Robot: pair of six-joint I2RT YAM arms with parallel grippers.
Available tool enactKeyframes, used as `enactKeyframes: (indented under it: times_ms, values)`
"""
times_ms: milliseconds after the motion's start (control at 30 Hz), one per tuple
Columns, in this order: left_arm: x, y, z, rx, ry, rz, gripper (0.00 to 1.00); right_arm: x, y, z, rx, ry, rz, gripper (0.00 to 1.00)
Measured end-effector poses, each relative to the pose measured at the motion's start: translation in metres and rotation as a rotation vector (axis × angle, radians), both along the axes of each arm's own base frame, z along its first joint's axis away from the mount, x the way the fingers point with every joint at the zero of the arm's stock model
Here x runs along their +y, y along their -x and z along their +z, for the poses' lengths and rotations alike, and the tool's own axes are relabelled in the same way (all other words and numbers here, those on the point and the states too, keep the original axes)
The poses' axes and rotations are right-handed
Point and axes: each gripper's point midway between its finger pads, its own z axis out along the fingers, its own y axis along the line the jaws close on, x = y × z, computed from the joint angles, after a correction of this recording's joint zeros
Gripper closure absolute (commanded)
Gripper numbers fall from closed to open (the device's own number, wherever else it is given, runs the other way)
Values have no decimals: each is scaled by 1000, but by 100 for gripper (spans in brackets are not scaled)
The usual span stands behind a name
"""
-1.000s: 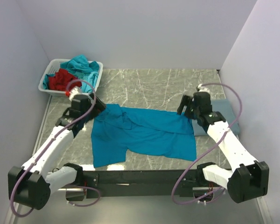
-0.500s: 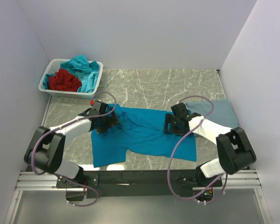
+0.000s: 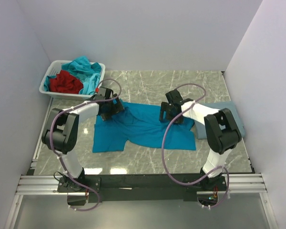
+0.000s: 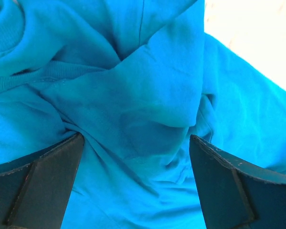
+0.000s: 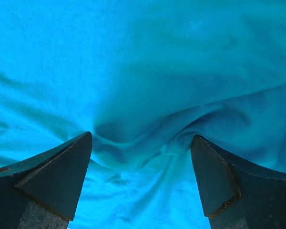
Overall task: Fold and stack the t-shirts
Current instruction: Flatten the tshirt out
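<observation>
- Arms in the top view have swung forward; the left gripper (image 3: 110, 107) and right gripper (image 3: 168, 114) now sit on the far edge of the teal-blue shirt (image 3: 143, 133), which lies spread mid-table.
- Left wrist: jaws apart, cloth puckered between them.
- Right wrist: likewise apart; pinching for the fold looks next.

Lab test booth (plain white walls (image 3: 133, 33), marble-look table (image 3: 148, 86))

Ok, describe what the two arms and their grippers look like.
Both arms have white links with bulky black joints: left arm, right arm. A mauve cable loops along each. The left gripper and right gripper have dark, wedge-shaped fingers with scuffed edges.
</observation>
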Motion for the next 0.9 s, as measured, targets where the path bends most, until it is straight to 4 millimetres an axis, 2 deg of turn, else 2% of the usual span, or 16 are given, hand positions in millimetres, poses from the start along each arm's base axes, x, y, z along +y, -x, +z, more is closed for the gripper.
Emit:
enactKeyframes:
  times_ms: [133, 267, 467, 567, 633, 700, 833, 900]
  values:
    - [-1, -27, 0, -21, -19, -9, 0, 2, -26, 0, -5, 0, -10, 10]
    - [-4, -46, 2, -37, -31, -23, 0, 0, -52, 4, -24, -3, -22, 10]
    - [-5, -53, 8, -49, -38, -43, 1, 1, -70, 20, -60, -5, -23, 10]
    - [-4, -53, 18, -64, -33, -44, 1, 0, -70, 31, -82, -8, -21, 9]
    - [-4, -49, 33, -92, -23, -44, 0, -1, -69, 45, -110, -14, -24, 9]
    - [0, -38, 56, -136, -13, -39, 1, -6, -63, 69, -164, -20, -33, 9]
    - [13, -5, 113, -254, 15, -10, 1, -21, -40, 119, -292, -45, -64, 8]
    - [23, 13, 132, -300, 25, 28, 0, -30, -25, 139, -358, -58, -85, 8]
